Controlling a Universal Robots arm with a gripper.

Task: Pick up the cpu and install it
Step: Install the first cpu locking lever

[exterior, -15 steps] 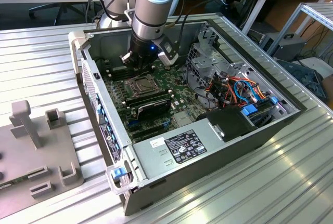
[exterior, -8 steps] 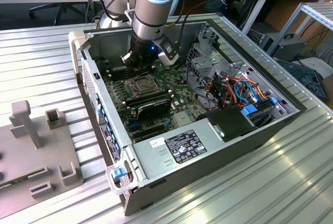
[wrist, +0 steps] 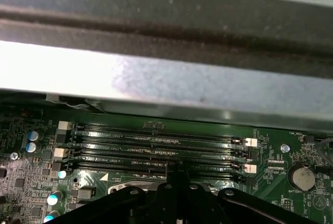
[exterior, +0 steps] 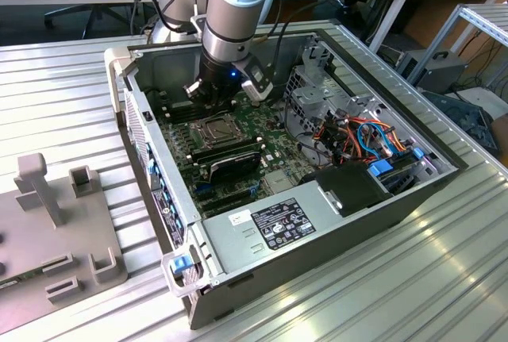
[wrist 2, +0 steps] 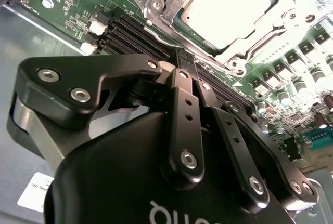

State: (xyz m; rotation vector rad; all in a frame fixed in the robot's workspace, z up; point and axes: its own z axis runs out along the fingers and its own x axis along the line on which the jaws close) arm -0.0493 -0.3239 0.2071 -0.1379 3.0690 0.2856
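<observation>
The gripper [wrist 2: 183, 62] has its fingers drawn together, and nothing is visible between them. It hangs inside the open computer case [exterior: 171, 223], tips directly above the black memory slots [wrist: 156, 146] on the green motherboard [wrist: 270, 156]. The cpu [wrist 2: 223, 5] lies flat in its socket just beside those slots, its silver-grey top facing up and the metal socket frame [wrist 2: 156, 3] around its edges. In the exterior view, the socket sits just below the gripper [exterior: 208, 104]. The power supply [exterior: 270, 227] occupies the near corner of the case. The case rests on a grooved metal table [exterior: 397, 294], with a grey fixture block [exterior: 55, 223] at the exterior view's left.
</observation>
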